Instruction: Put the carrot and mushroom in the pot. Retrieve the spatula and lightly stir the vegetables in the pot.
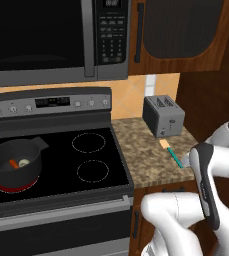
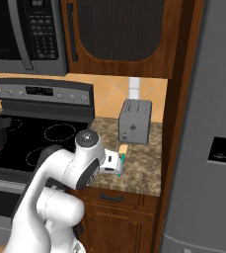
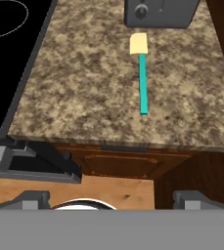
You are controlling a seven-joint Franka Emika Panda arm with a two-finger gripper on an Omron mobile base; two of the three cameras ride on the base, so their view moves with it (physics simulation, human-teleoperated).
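Note:
The dark pot [image 1: 13, 165] stands on the stove's front left burner, and the orange carrot [image 1: 13, 164] and the pale mushroom [image 1: 24, 162] lie inside it. The spatula [image 3: 143, 83], teal handle and tan flat end, lies on the granite counter [image 3: 89, 83] in front of the toaster; it also shows as the spatula [image 1: 171, 152] in the left base view and the spatula [image 2: 123, 153] in the right base view. My gripper [image 3: 112, 200] is open, its fingertips [image 3: 33, 199] wide apart, hovering off the counter's front edge, short of the handle's near end. Nothing is between them.
A grey toaster [image 1: 163, 116] stands at the back of the counter just beyond the spatula's flat end. The black stovetop [image 1: 91, 155] lies to the left. A wooden cabinet wall [image 1: 206, 95] bounds the counter on the right, with a drawer front [image 3: 118, 163] below the edge.

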